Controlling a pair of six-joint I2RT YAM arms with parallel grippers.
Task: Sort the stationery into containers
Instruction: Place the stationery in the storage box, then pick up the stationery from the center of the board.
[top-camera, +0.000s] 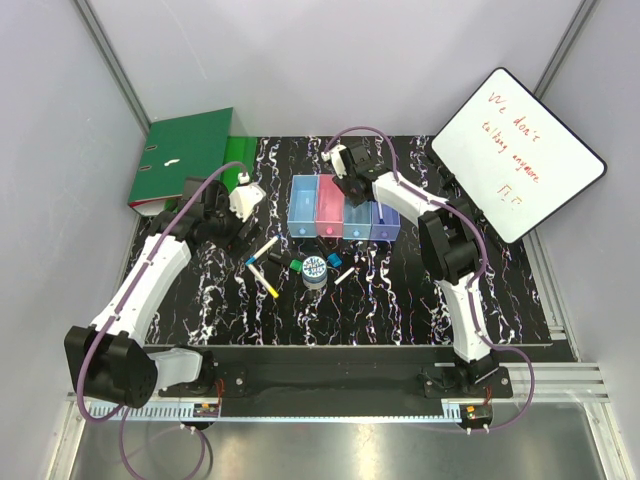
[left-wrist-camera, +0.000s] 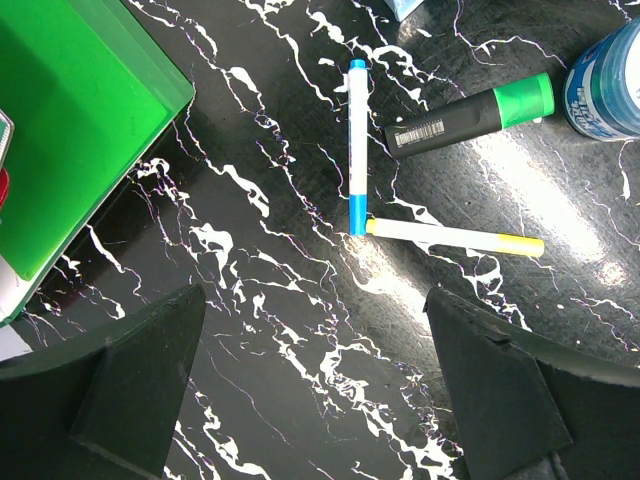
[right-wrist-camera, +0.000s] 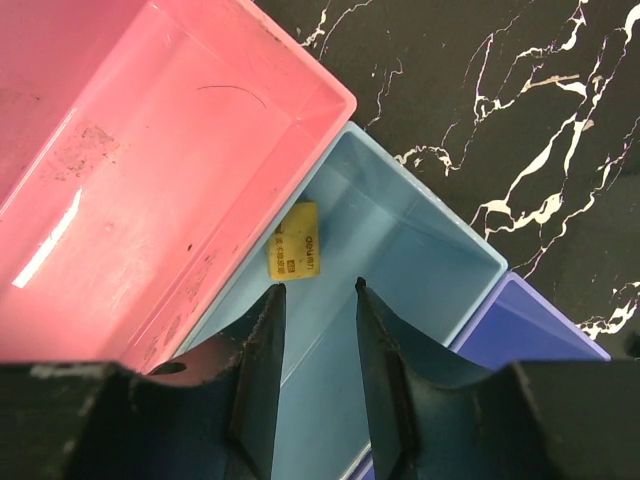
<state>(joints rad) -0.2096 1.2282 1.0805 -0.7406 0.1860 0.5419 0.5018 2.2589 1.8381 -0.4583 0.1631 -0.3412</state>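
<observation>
Four joined bins stand in a row: light blue (top-camera: 303, 205), pink (top-camera: 329, 208), blue (top-camera: 356, 218), purple (top-camera: 385, 222). My right gripper (top-camera: 352, 185) hovers over the blue bin (right-wrist-camera: 400, 260), jaws a little apart and empty (right-wrist-camera: 320, 288). A small yellow piece (right-wrist-camera: 297, 255) lies in that bin, just beyond the fingertips. My left gripper (top-camera: 225, 225) is open and empty (left-wrist-camera: 315, 380) above bare table. Ahead of it lie a blue-capped marker (left-wrist-camera: 357, 145), a yellow-capped marker (left-wrist-camera: 455, 238), a black marker with a green cap (left-wrist-camera: 470, 115) and a round tub (left-wrist-camera: 605, 80).
A green ring binder (top-camera: 185, 155) lies at the back left, close to my left gripper (left-wrist-camera: 70, 130). A whiteboard (top-camera: 515, 150) leans at the back right. The green (top-camera: 297, 264) and blue (top-camera: 334, 260) caps of two black markers and another marker (top-camera: 345, 275) lie by the round tub (top-camera: 314, 268).
</observation>
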